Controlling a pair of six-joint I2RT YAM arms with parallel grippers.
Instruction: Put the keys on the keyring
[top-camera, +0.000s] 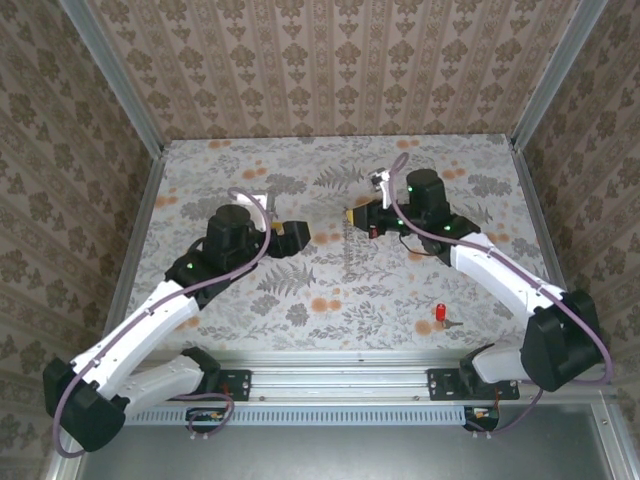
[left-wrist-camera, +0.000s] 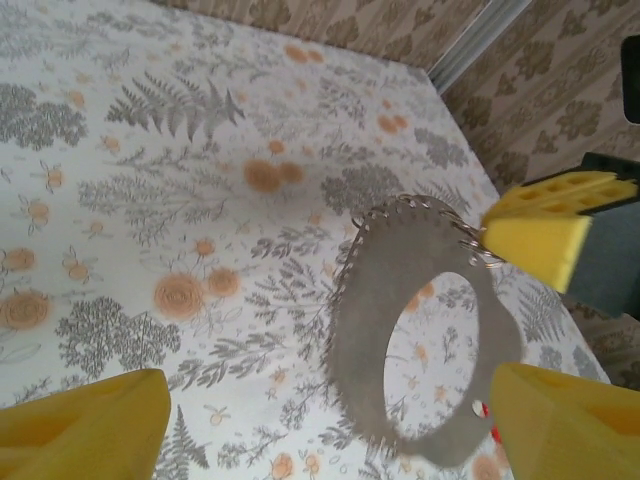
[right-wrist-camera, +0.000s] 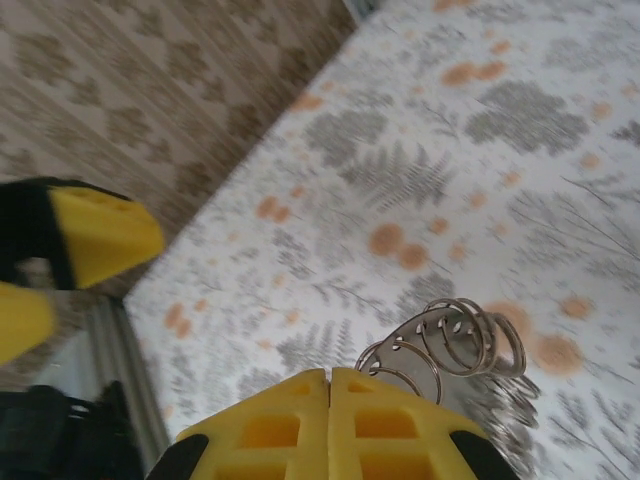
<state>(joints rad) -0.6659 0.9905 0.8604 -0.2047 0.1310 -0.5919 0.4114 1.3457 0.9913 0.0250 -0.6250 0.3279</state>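
The keyring (left-wrist-camera: 365, 330) is a grey-brown oval band with thin silvery rings (right-wrist-camera: 460, 340) along its edge. It hangs above the table with my right gripper (right-wrist-camera: 330, 385) shut on its ringed end. One yellow fingertip (left-wrist-camera: 535, 240) of that gripper pinches the band's upper right corner. My left gripper (left-wrist-camera: 330, 405) stands open, and the loop's lower part hangs beyond its two yellow fingers without touching either. In the top view the two grippers face each other mid-table, left (top-camera: 298, 235) and right (top-camera: 352, 215). The red-headed key (top-camera: 441, 313) lies on the table near the front right.
The flowered tabletop (top-camera: 300, 290) is bounded by wallpapered walls behind and at both sides, with metal corner posts (top-camera: 110, 70). A metal rail (top-camera: 340, 380) carrying both arm bases runs along the near edge.
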